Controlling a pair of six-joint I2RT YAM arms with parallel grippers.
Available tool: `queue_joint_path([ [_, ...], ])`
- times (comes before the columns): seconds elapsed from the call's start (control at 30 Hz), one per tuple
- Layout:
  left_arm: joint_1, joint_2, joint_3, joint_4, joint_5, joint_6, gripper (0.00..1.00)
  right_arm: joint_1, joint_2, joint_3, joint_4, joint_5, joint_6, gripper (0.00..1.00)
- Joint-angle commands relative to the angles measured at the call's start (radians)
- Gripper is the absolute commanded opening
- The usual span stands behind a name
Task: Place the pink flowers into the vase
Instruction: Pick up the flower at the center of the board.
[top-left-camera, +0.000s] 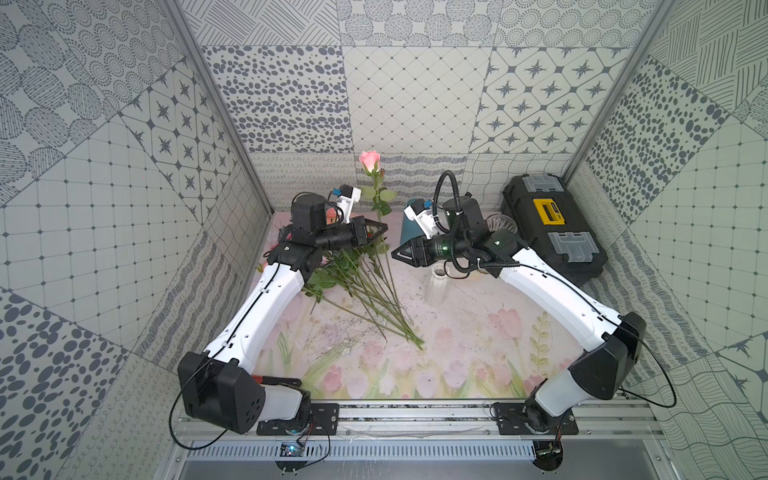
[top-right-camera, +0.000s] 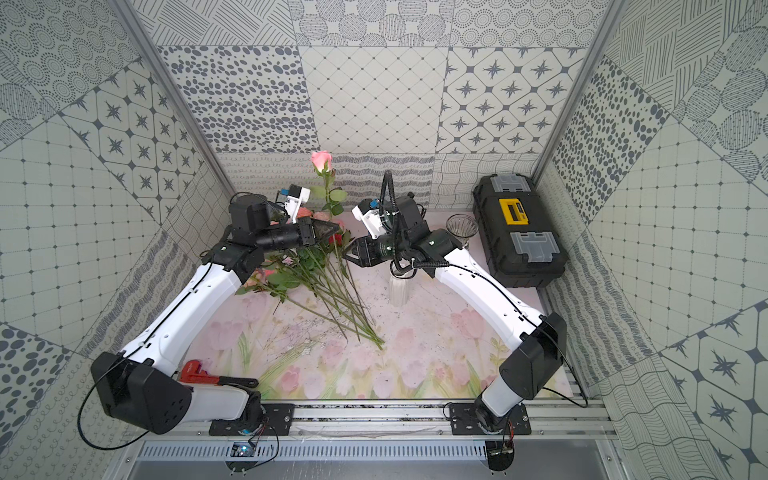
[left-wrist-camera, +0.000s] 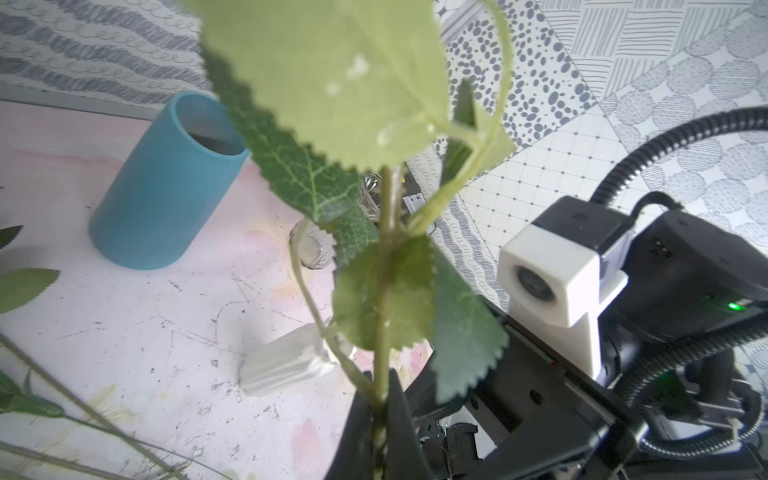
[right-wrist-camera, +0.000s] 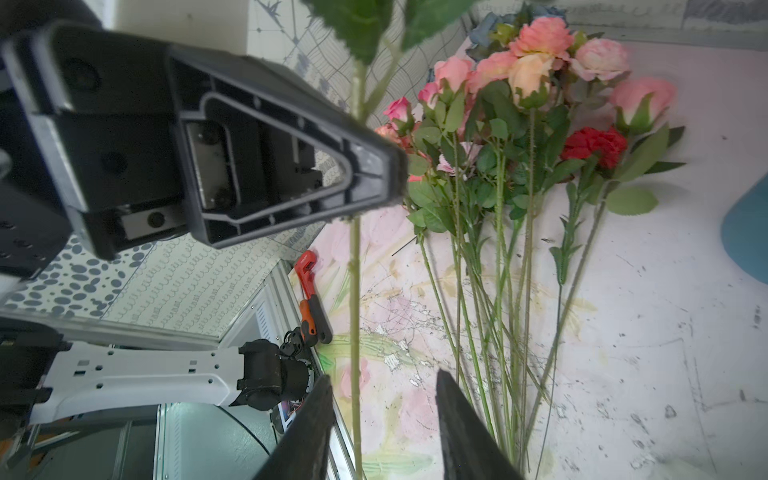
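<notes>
Floral tabletop (top-left-camera: 457, 332) carries the bunch of pink flowers (right-wrist-camera: 519, 104) lying under the left arm, with the white vase (top-left-camera: 436, 286) upright nearby. Left gripper (top-left-camera: 380, 227) pinches one pink rose (top-left-camera: 369, 160) upright by its stem. Right gripper (right-wrist-camera: 383, 374) has its jaws apart just short of this stem.

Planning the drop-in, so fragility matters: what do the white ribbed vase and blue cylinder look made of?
The white ribbed vase: likely matte ceramic, opaque and fluted. The blue cylinder: smooth matte ceramic or plastic; thick rim, unclear which.

Flower pile (top-left-camera: 332, 276) lies left of the vase (top-left-camera: 436, 286), cylinder (top-left-camera: 409, 230) seemingly behind it.
</notes>
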Motion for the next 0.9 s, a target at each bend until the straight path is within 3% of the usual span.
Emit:
queue_joint_path([
  [0.0, -0.01, 0.015, 0.017, 0.147, 0.177, -0.033, 0.0, 0.013, 0.013, 0.029, 0.077, -0.053, 0.016, 0.38],
  [0.63, -0.043, 0.023, 0.06, 0.002, 0.159, 0.06, 0.0, 0.014, 0.006, -0.009, 0.164, -0.011, 0.04, 0.23],
  [0.87, -0.048, 0.022, 0.069, -0.03, 0.15, 0.084, 0.0, 0.013, -0.008, -0.028, 0.183, 0.006, 0.042, 0.08],
])
